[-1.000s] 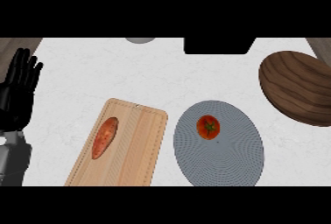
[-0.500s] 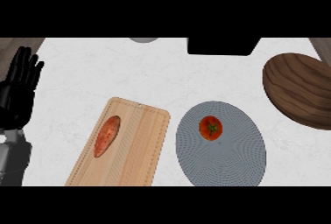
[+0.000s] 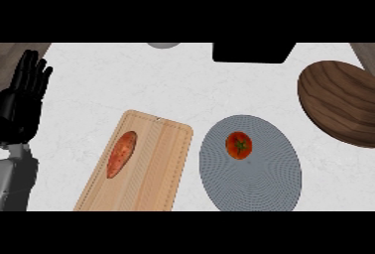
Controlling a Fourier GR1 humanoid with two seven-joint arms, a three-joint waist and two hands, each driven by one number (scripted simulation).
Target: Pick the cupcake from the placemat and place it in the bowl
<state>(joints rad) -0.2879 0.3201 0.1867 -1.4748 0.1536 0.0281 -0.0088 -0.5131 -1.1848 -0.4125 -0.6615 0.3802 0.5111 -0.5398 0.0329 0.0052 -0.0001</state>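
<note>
Left hand (image 3: 22,106) seen at left edge, fingers straight, nothing held, resting. Cutting board (image 3: 138,161) lies between. Red cupcake-like item (image 3: 239,145) sits on grey placemat (image 3: 253,183), well right of hand. Wooden bowl (image 3: 343,101) further right. Right hand not shown.

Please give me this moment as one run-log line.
left hand: open, resting at left edge | red item: on grey placemat | wooden bowl: right | right hand: unseen

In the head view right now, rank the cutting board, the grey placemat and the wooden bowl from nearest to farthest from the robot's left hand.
1. Cutting board, just right of the left hand.
2. Placemat, centre-right.
3. Bowl, far right edge.
</note>
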